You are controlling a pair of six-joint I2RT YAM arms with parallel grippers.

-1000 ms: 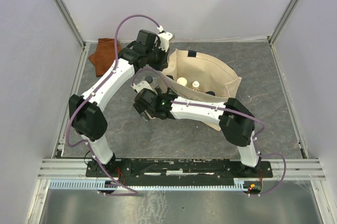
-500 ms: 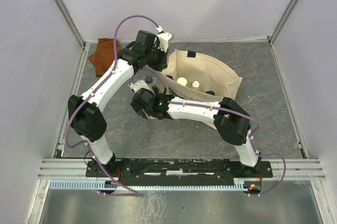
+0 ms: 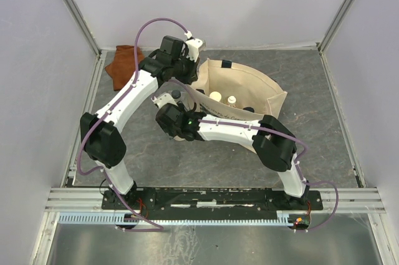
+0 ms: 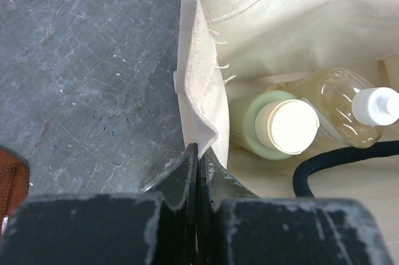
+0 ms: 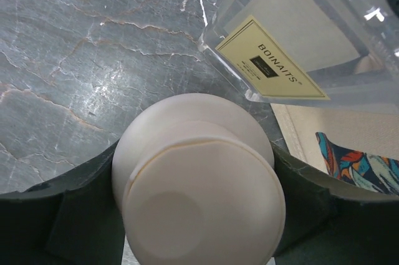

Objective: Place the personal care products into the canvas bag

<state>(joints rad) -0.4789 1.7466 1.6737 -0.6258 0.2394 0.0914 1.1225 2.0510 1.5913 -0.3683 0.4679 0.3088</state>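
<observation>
The beige canvas bag stands open at the back middle. My left gripper is shut, pinching the bag's near-left rim. Inside stand an olive-green bottle and an amber bottle, both white-capped. My right gripper reaches down just left of the bag and is shut on a cream cylinder bottle, one finger pressed against each side. A clear square bottle with a yellow label stands right behind it, dark cap up. The cream bottle is hidden under the wrist in the top view.
A rust-brown folded cloth lies at the back left corner. A black strap curls inside the bag. The bag's floral panel faces the right gripper. Grey walls close in the table on three sides.
My right gripper's jaws have closed from wide open onto the cream bottle, after the arm shifted slightly left. The left arm has kept its hold on the bag rim.
</observation>
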